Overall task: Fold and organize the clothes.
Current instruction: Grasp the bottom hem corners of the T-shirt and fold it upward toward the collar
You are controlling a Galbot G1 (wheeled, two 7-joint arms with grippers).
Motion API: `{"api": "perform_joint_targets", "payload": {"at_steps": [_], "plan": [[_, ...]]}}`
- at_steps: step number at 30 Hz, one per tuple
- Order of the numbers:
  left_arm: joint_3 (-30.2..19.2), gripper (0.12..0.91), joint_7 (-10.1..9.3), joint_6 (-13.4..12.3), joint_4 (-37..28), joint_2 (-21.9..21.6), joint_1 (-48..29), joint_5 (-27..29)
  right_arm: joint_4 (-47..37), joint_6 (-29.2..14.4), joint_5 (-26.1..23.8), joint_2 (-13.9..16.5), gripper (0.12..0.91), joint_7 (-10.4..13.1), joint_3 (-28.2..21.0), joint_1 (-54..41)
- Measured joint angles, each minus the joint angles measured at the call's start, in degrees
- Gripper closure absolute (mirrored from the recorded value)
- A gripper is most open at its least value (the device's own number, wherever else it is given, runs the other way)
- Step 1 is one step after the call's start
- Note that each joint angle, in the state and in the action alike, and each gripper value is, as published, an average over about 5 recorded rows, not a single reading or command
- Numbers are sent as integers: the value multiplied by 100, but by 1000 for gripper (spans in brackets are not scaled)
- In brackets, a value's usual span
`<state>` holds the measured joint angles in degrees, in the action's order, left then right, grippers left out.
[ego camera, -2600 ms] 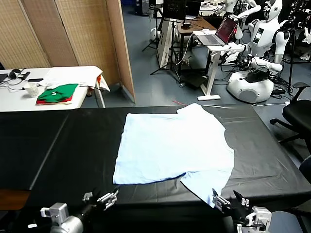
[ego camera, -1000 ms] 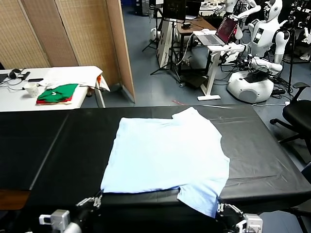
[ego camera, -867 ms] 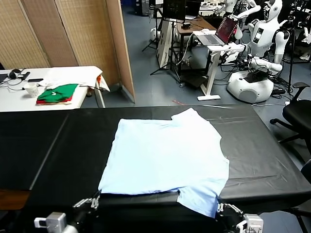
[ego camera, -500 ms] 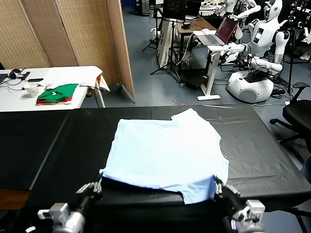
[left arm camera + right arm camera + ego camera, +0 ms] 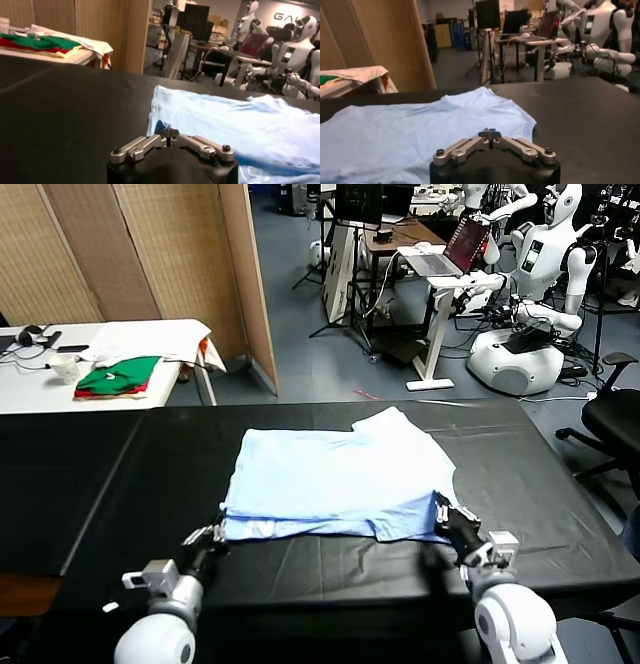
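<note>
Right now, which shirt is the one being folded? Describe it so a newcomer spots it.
On the black table in front of the robot lies one pale blue T-shirt, its near edge doubled over. The green and red folded clothes sit apart on the white table behind.

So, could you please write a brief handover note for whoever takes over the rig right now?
Left end effector: shut on the near left corner of the T-shirt.
Right end effector: shut on its near right corner.
The T-shirt lies on the black table, its near edge lifted and carried partway towards the far side.
Done: both near corners gripped, first fold begun.
Left: lay the fold down, release, finish folding and tidy.
</note>
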<state>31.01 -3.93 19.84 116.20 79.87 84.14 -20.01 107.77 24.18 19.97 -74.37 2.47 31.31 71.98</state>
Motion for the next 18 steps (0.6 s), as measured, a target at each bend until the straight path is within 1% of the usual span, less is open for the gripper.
{"api": "perform_joint_targets", "payload": {"at_steps": [8,13,15,16,18], "plan": [[-79,885,-8,-31,-486,-171,-478,29,-396,-44,18,-64,885,-41,-54,-193],[-235,885,3,-89,-795,-325,-835,78,-306,26,254,-63,880,-143,19,-117],[-344,885,7,-124,-974,-414,-1068,92,-185,104,278,-54,838,-185,70,-47],[-392,883,10,-140,-1052,-452,-1171,101,-115,148,265,-50,798,-196,98,-5],[-434,850,14,-147,-1128,-488,-1275,115,47,253,215,-44,686,-199,156,91]]}}
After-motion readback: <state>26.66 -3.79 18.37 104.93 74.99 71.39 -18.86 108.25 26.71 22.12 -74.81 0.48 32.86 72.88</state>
